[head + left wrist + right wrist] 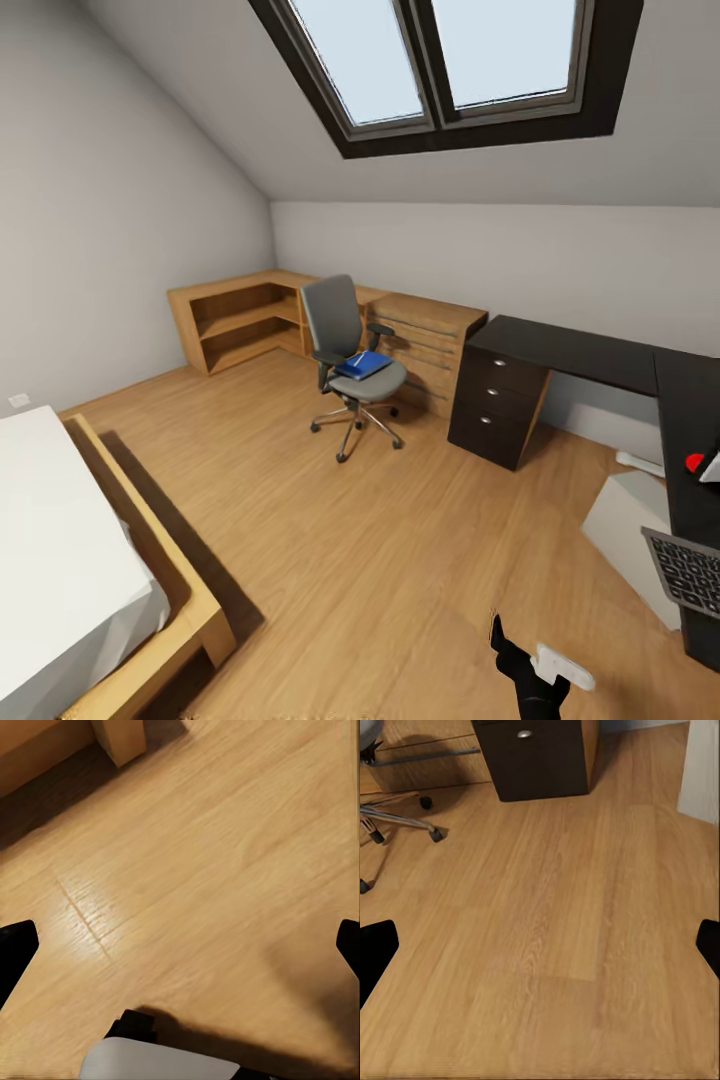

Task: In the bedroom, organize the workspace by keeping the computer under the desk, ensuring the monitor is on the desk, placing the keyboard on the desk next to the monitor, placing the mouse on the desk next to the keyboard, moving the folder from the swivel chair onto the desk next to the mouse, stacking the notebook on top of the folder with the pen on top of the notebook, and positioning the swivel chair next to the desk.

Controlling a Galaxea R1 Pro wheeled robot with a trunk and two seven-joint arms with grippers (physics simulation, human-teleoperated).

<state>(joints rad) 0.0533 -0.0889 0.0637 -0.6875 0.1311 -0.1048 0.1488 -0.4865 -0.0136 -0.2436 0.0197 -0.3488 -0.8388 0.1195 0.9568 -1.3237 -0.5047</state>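
Note:
A grey swivel chair [352, 352] stands on the wood floor in front of the wooden units, left of the dark desk [585, 352]. On its seat lies the blue folder [362, 365]. Along the desk's right wing I see a red mouse [694, 462], a white corner of something [712, 468] beside it, and the keyboard [688, 572] at the picture's edge. A white computer case [625, 520] sits on the floor by that wing. My left gripper [180, 945] and right gripper [540, 945] hang open over bare floor. The chair's wheeled base [401, 821] shows in the right wrist view.
A bed with a wooden frame [150, 560] and white mattress takes the left foreground. Low wooden shelves [240, 320] line the far corner. The desk's drawer block [497, 405] stands on the floor right of the chair. A black and white arm part [530, 665] rises at the bottom.

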